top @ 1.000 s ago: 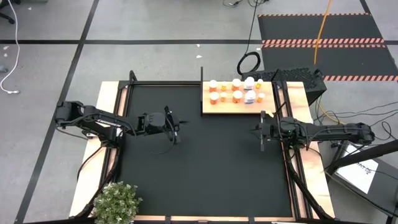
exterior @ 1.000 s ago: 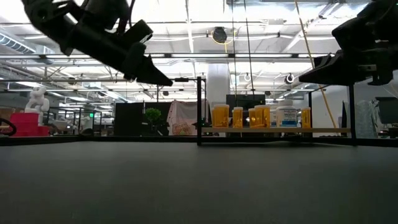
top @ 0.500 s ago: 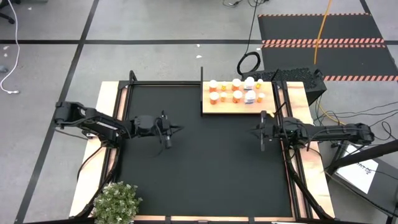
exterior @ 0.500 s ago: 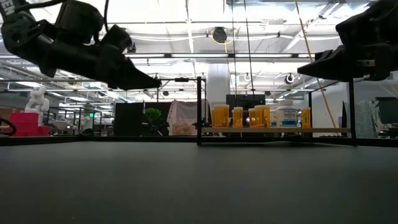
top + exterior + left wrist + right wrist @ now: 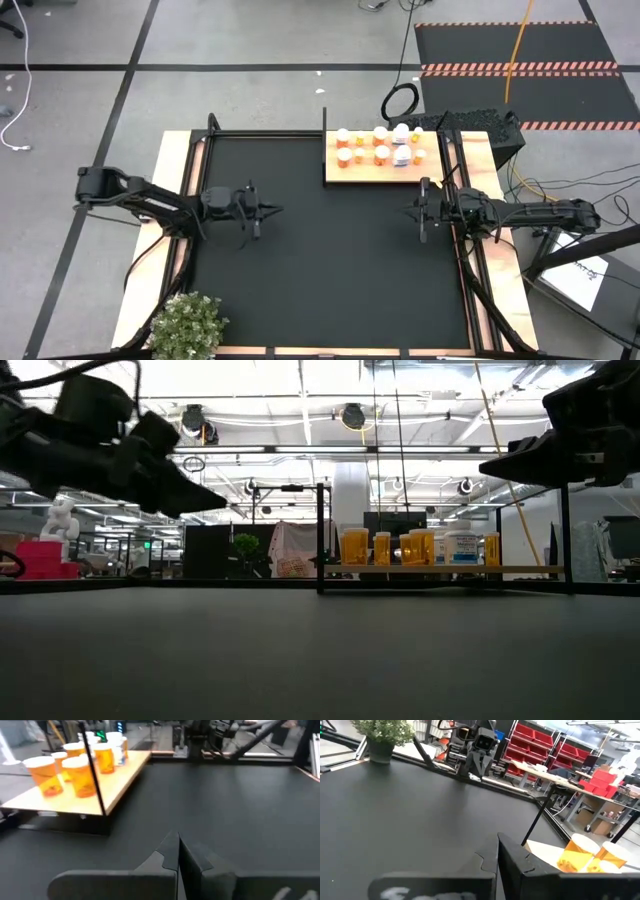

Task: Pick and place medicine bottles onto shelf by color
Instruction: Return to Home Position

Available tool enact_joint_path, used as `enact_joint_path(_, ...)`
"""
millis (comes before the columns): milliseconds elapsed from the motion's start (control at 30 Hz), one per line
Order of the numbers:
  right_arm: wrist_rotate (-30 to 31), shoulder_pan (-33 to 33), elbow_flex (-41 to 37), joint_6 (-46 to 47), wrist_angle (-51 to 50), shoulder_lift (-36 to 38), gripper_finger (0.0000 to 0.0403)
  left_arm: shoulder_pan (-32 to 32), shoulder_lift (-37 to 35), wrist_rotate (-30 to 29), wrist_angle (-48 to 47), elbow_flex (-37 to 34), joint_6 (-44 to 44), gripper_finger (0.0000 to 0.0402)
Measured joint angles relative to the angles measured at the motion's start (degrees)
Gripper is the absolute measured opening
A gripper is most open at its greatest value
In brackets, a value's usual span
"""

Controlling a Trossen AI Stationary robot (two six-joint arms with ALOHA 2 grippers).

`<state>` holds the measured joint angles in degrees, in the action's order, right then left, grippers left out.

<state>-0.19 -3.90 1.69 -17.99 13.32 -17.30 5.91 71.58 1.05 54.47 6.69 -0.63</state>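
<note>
My high camera looks straight down from far enough off to take in the whole black mat (image 5: 320, 280) and the shelf (image 5: 350, 176) at its far right corner. My low camera sits at mat level, facing that far edge. Both wrist cameras ride close above the mat, facing each other. Every view catches the shelf.
</note>
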Motion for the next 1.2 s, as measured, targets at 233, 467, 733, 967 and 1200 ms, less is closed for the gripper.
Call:
enact_joint_path(233, 0.08, 0.00, -0.04, -0.97, 0.24, 0.33, 0.0000, -4.12, -11.79, -7.81, -0.41, -6.00, 1.19, 0.0001)
enact_joint_path(467, 0.01, 0.01, -0.09, -1.58, 3.06, 1.27, 0.0000, -8.45, -19.67, -14.17, -9.70, -6.16, -0.19, 0.0001)
enact_joint_path(733, 0.09, 0.04, -0.09, -3.29, 2.12, 3.50, 0.0000, -13.00, -26.61, -17.91, -16.89, -6.16, -0.95, 0.0001)
enact_joint_path(967, 0.72, 0.33, -0.09, -3.65, -1.29, 7.83, 0.0000, -15.39, -31.46, -22.14, -20.38, -6.16, -0.93, 0.0001)
enact_joint_path(1200, 1.45, 0.31, -0.09, -2.30, -6.59, 13.56, 0.0000, -15.83, -33.67, -22.49, -23.17, -6.14, -0.74, 0.0003)
